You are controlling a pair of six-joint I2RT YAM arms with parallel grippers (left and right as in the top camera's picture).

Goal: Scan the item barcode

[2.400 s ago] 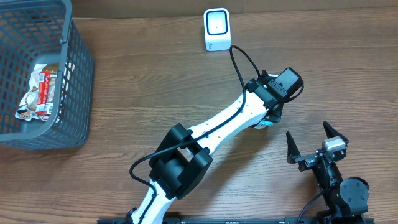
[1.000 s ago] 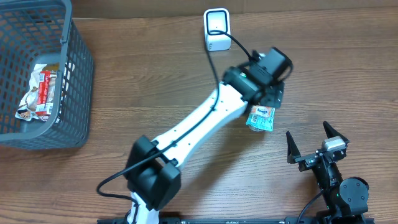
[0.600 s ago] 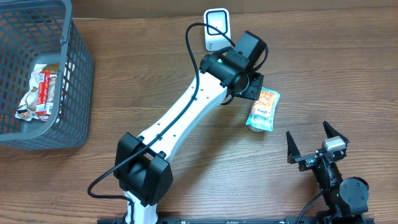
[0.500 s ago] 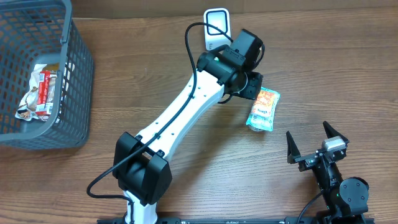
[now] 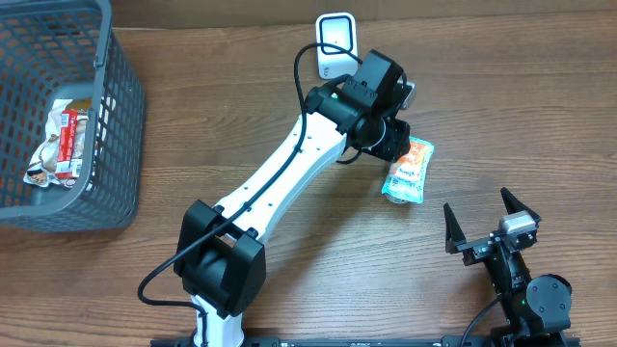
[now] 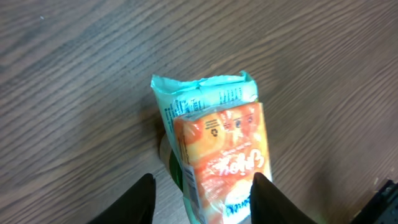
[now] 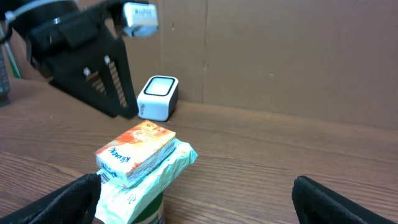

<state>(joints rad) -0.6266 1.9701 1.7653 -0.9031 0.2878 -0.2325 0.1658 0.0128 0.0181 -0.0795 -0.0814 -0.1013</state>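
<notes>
An orange snack pack [image 5: 414, 154] lies on a teal pack [image 5: 402, 185], right of the table's middle. In the right wrist view both packs [image 7: 137, 149] rest on a green can [image 7: 148, 213]. My left gripper [image 5: 393, 138] hangs over the pile's far end. In the left wrist view its fingers [image 6: 144, 200] straddle the orange pack [image 6: 227, 155]. The right finger is at the pack's edge, and a gap shows on the left side. The white barcode scanner [image 5: 335, 45] stands at the back, just behind that gripper. My right gripper [image 5: 490, 226] stands open near the front right, holding nothing.
A grey mesh basket [image 5: 120, 145] with a few packets inside stands at the far left. The left arm stretches diagonally from the front edge to the pile. A cardboard wall [image 7: 280, 56] closes the back of the table behind the scanner [image 7: 158, 96].
My left gripper swung left off the pile, uncovering the orange pack, then edged back toward it. The packs and the right arm have not moved.
</notes>
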